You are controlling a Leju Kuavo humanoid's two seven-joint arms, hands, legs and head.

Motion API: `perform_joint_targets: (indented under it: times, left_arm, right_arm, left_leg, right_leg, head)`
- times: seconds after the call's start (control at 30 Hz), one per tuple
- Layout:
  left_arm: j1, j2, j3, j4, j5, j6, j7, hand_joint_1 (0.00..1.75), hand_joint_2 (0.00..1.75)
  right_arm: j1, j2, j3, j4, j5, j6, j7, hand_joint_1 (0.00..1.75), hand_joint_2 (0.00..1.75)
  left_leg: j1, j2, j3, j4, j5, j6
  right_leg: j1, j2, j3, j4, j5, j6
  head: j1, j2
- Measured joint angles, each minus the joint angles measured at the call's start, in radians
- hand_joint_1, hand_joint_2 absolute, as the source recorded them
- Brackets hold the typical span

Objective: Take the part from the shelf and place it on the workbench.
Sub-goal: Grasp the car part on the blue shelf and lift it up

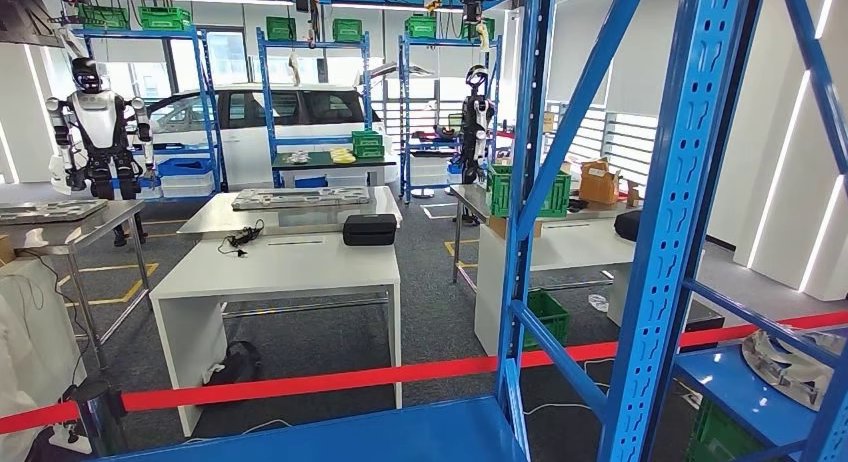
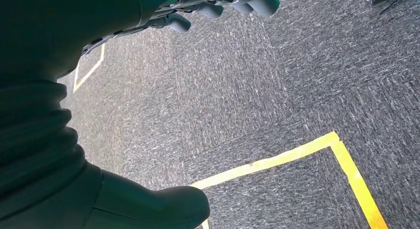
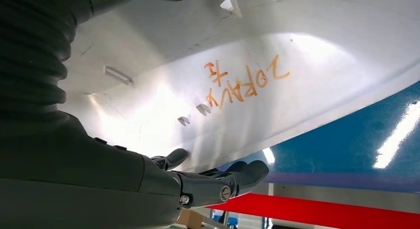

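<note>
Part (image 3: 257, 90): pale moulded panel, orange marker writing, glossy, small clips on its face; lies on blue shelf (image 1: 735, 387) at head view's 4 o'clock. Probably light, stiff, slippery, with fragile clips; edge grip safest. Right hand (image 3: 208, 177) has fingers under the part's rim, apparently cupping it. Left hand (image 2: 218, 6) hangs over grey carpet (image 2: 257, 100), fingers curled, empty.

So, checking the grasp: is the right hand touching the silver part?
Cannot tell: right wrist view shows the right hand close under the silver part, fingertips at its edge.
</note>
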Motion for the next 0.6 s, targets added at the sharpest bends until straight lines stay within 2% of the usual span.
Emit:
perform_joint_targets:
  times: [0.6]
  left_arm:
    - [-0.001,0.0,0.008,0.0,-0.003,-0.001,0.006,0.0,1.75]
  right_arm:
    - [0.001,-0.001,-0.003,0.003,0.002,-0.012,0.0,0.0,1.75]
  left_leg:
    - [0.0,0.0,0.0,0.0,0.0,0.0]
  right_leg:
    - [0.0,0.0,0.0,0.0,0.0,0.0]
  head:
    - [0.0,0.0]
